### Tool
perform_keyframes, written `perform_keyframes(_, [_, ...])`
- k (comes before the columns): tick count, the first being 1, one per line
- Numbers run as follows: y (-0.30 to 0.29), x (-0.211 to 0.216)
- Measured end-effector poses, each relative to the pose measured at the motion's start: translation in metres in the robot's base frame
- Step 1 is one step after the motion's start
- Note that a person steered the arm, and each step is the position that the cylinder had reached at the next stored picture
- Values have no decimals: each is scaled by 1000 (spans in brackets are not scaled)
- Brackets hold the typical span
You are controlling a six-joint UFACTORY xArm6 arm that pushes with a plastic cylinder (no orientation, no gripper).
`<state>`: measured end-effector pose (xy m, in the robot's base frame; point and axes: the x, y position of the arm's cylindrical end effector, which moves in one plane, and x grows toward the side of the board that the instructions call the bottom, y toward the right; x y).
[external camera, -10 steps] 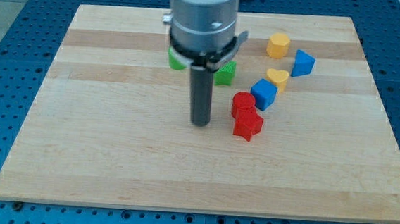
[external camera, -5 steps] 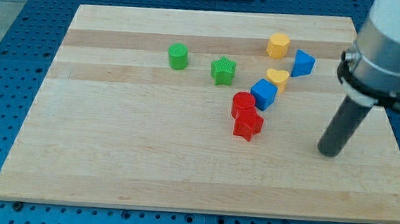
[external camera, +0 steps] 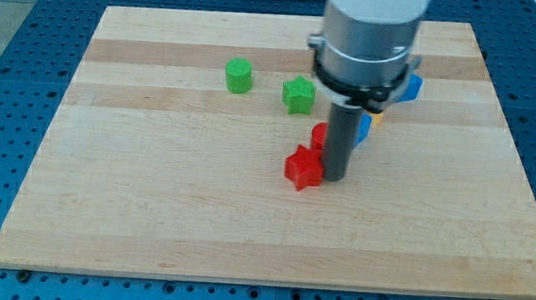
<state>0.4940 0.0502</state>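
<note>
- Right beside the red star block (external camera: 303, 168), on its right edge, you've got my tip (external camera: 333, 177) touching it.
- No jaws on this rig, only a rod.
- Behind that star: red cylinder (external camera: 319, 135), green star (external camera: 298, 94), green cylinder (external camera: 239, 75).

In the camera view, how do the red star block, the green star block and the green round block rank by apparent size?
1. red star block, beside my tip; nearer the view's bottom, so unsure.
2. green star block and green round block look alike.
</note>
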Motion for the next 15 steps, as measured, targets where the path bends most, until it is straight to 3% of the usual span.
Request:
perform_keyframes(2, [-16, 0])
perform_keyframes(3, [8, 40])
perform_keyframes(4, [2, 48])
perform_keyframes(8, [-89, 9])
perform_keyframes(11, [-51, -3])
perform_keyframes(15, [-70, -81])
